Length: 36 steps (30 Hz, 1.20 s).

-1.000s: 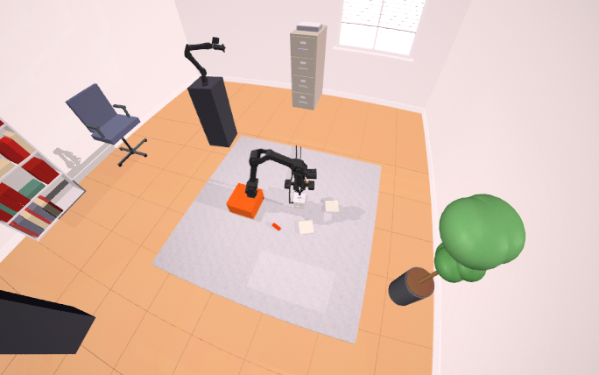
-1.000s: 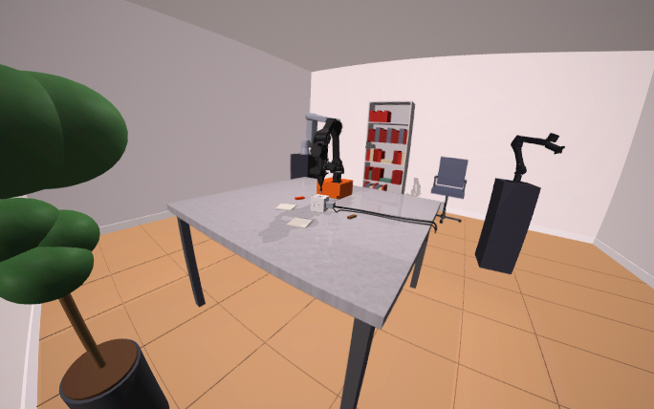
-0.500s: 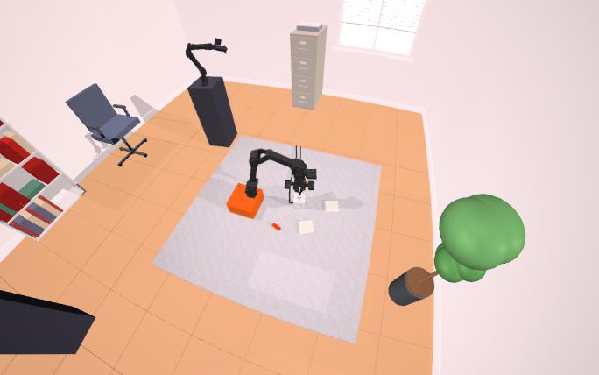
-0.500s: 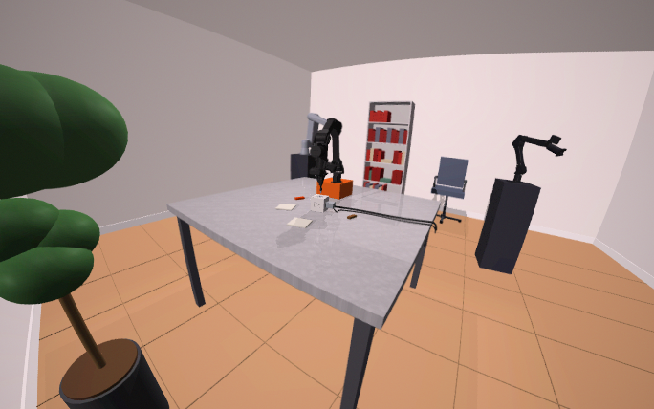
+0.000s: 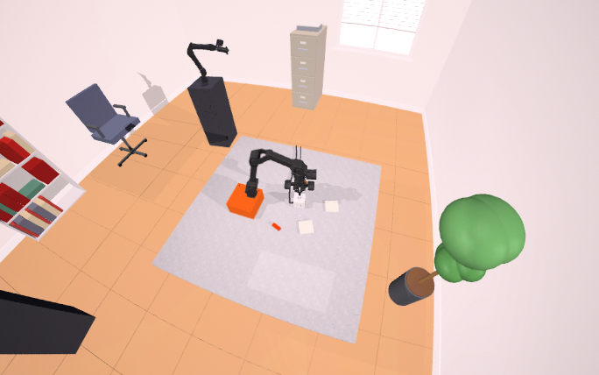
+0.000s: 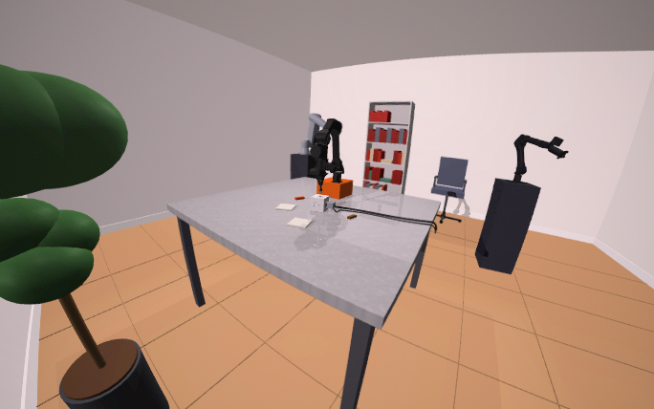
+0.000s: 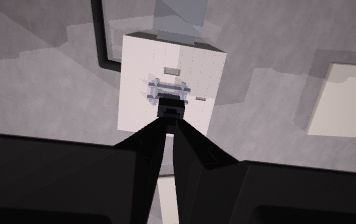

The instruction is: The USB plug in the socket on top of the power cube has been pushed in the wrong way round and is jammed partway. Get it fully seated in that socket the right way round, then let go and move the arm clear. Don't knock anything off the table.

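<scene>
The white power cube (image 5: 299, 203) (image 6: 317, 204) (image 7: 134, 100) stands upright on the table. Its top has a small grey slot (image 7: 172, 71), and a pale blue-grey outlined fitting (image 7: 154, 90) lies just beyond the fingertips in the wrist view. My gripper (image 5: 299, 193) (image 6: 320, 188) (image 7: 170, 126) is shut on the small black USB plug (image 7: 171, 106) and points down over the cube's top. The plug's front end is hidden. I cannot tell whether it is inside the socket or just above it, nor which way round it is.
A grey-blue block (image 6: 331, 205) (image 7: 180, 20) sits at the cube's side. Black cables (image 6: 385, 215) run to the table edge. Cream pads (image 5: 331, 206) (image 5: 306, 227) (image 6: 286, 206) (image 6: 299, 223), a red piece (image 5: 276, 226) (image 6: 299, 198) and a brown piece (image 6: 352, 216) lie nearby.
</scene>
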Each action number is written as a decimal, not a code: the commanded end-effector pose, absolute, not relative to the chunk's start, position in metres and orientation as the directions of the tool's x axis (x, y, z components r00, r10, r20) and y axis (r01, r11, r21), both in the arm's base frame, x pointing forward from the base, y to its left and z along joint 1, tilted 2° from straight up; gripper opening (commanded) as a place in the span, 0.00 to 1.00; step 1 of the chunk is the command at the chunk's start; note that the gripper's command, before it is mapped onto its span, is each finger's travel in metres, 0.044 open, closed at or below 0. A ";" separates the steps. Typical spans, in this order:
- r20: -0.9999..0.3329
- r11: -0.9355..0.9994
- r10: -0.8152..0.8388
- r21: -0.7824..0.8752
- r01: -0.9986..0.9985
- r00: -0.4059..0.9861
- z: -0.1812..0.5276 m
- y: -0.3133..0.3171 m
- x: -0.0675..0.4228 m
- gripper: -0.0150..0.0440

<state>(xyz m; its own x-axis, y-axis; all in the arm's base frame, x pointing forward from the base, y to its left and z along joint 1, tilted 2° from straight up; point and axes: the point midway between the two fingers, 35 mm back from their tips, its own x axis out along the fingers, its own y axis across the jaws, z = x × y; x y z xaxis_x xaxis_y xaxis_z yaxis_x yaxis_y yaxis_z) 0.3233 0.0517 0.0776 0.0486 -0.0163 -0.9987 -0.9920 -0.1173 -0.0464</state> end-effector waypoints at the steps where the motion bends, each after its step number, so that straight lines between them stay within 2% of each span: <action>1: -0.999 -0.115 -0.017 -0.045 -0.992 0.047 0.076 0.051 0.323 0.25; 36: -0.999 -0.109 -0.017 -0.045 -0.993 0.047 0.072 0.050 0.323 0.25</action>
